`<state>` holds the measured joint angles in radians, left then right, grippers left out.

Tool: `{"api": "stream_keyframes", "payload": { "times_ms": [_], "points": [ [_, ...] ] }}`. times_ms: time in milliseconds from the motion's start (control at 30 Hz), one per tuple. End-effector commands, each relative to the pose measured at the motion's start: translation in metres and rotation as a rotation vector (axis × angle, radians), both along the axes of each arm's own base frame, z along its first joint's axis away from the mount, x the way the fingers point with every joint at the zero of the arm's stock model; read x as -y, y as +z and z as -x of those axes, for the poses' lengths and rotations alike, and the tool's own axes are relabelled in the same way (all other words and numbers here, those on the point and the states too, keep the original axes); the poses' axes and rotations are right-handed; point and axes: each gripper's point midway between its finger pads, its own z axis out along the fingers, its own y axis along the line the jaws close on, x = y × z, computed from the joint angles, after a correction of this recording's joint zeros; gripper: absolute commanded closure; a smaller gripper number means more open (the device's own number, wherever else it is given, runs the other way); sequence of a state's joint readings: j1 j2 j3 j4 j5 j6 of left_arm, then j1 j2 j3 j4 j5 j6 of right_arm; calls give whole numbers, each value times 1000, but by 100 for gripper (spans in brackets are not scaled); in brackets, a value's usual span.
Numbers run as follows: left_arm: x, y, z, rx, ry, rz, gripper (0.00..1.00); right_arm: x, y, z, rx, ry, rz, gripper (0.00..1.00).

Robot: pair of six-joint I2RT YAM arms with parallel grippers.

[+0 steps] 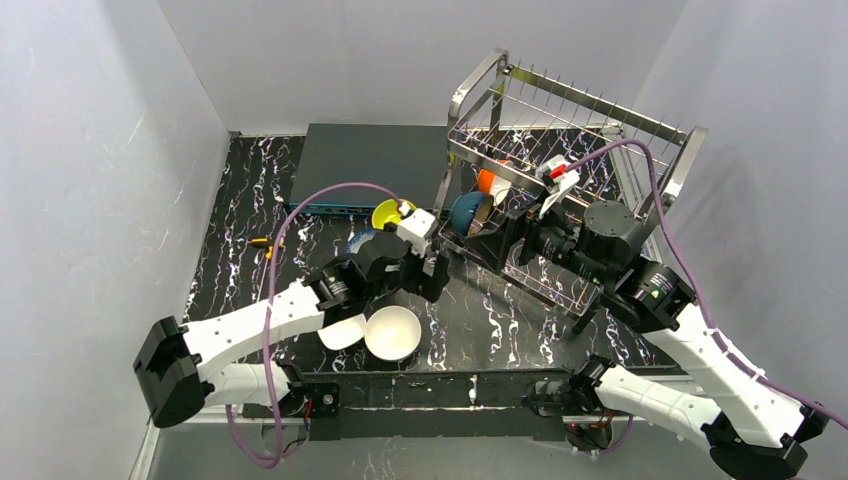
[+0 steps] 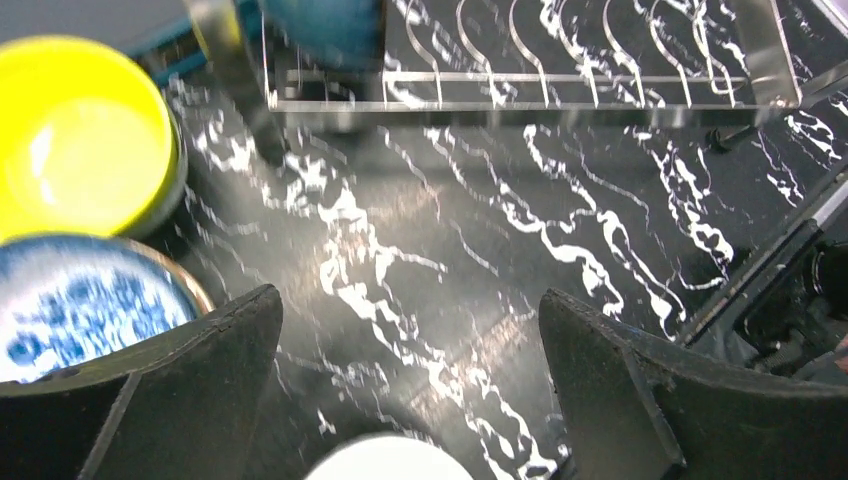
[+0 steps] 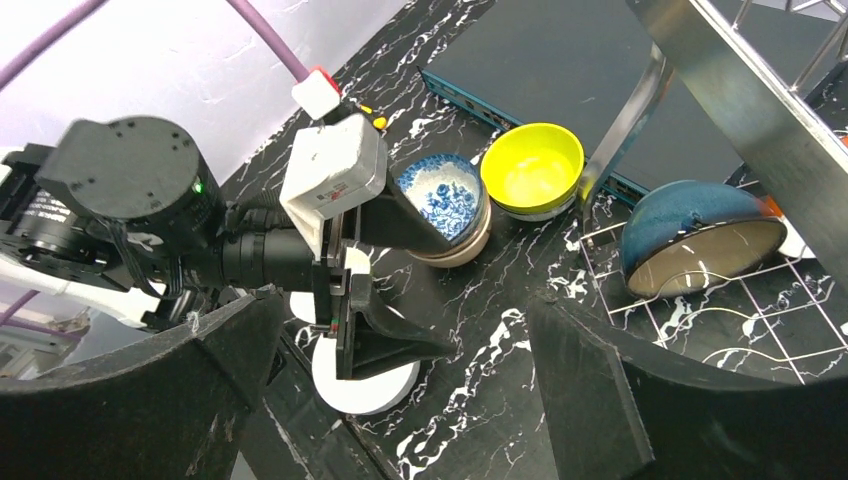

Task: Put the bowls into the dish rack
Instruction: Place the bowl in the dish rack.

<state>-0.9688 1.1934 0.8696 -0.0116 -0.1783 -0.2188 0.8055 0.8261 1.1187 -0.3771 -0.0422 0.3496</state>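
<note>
Left pincer (image 2: pixel 405 320) released, jaws wide apart, nothing between them, low above the black marbled table (image 2: pixel 480 230). Near its left finger, yellow bowl (image 2: pixel 80 135) and blue-patterned bowl (image 2: pixel 70 310), side by side, upright on the table. White bowl (image 1: pixel 392 332) upright near the table's front edge. Dish rack (image 1: pixel 600 102) further right, with dark blue bowl (image 3: pixel 690 235) on edge at the lower tier's left end and orange bowl (image 1: pixel 486 180) behind it. Right pincer (image 3: pixel 395 310) released, empty, above the lower tier.
</note>
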Motion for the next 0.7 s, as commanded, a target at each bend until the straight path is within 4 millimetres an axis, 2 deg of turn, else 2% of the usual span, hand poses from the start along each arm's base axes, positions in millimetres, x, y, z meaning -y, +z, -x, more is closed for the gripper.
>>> {"api": "stream_keyframes", "payload": {
  "times_ms": [0, 200, 467, 667],
  "points": [
    [-26, -16, 24, -166, 108, 54, 2, -4, 30, 3, 47, 20, -89, 1],
    [-55, -26, 43, -325, 243, 43, 2, -11, 25, -1, 25, 21, -104, 1],
    [-92, -13, 47, -404, 381, 64, 2, -23, 8, -6, -35, 34, -110, 1],
    [-99, -1, 62, -503, 382, 173, 2, -29, -10, -5, -75, 56, -85, 1]
  ]
}}
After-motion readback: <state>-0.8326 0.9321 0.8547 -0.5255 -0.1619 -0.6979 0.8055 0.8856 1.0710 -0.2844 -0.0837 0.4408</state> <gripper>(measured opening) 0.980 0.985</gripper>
